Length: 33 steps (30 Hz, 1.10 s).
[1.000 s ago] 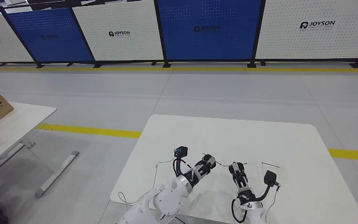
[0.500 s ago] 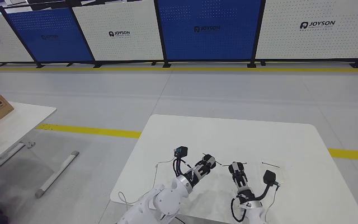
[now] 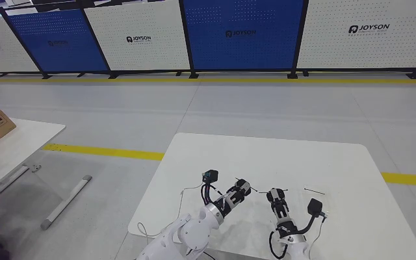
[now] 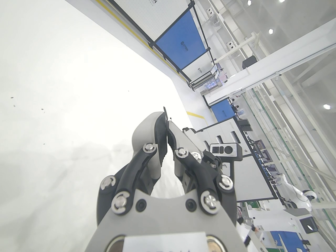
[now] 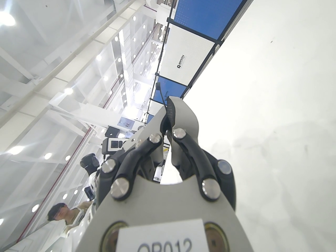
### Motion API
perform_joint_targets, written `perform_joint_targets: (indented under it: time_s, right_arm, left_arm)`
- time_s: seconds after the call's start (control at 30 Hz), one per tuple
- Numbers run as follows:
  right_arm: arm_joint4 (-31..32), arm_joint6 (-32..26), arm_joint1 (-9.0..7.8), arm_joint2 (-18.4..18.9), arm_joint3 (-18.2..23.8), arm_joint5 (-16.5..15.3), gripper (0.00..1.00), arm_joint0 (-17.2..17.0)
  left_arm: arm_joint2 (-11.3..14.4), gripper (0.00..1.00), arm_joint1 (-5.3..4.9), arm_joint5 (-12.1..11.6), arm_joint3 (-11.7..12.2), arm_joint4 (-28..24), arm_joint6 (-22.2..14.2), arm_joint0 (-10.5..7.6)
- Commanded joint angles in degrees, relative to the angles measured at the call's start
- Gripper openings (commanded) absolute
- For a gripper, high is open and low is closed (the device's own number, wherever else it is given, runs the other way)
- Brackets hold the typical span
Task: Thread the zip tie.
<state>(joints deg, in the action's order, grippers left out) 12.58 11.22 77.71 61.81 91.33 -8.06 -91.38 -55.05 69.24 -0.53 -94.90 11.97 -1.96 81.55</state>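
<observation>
The zip tie (image 5: 158, 87) is off the worktop (image 3: 260, 156), held in the right hand (image 5: 168, 106). That hand is closed on the strap, and the square head stands clear just past its fingertips. The left hand (image 4: 167, 121) sits just beside the right hand, on its inner side, low over the worktop's near part, and the two point at a wide angle to each other. It is closed as well, pads pressed together, with a thin black sliver poking out at the tips. I take this sliver for the tie's tail, though the pictures do not show whether it belongs to the same strap. On the right hand's outer side, near it, a spare tie (image 3: 315, 191) lies flat on the worktop. As for progress, the pick-up looks done, with head and tail each pinched in a hand. The threading itself is not yet done: no strap passes through the head, and no closed loop shows between the left hand and the right hand. What is left, by my reading, is to bring the tail to the head's slot beside the right hand, push it through, and pull it snug.
</observation>
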Motion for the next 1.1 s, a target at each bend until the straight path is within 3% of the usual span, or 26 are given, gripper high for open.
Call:
perform_joint_targets:
  time_s: [0.0, 1.07]
  right_arm:
    - [-0.04, -0.04, 0.10, -0.07, -0.34, 0.04, 0.00, 0.23]
    - [1.28, -0.57, 0.97, 0.35, 0.07, 0.97, 0.00, 0.08]
  left_arm:
    - [0.00, 0.00, 0.00, 0.00, 0.00, 0.00, 0.00, 0.00]
    - [0.00, 0.00, 0.00, 0.00, 0.00, 0.00, 0.00, 0.00]
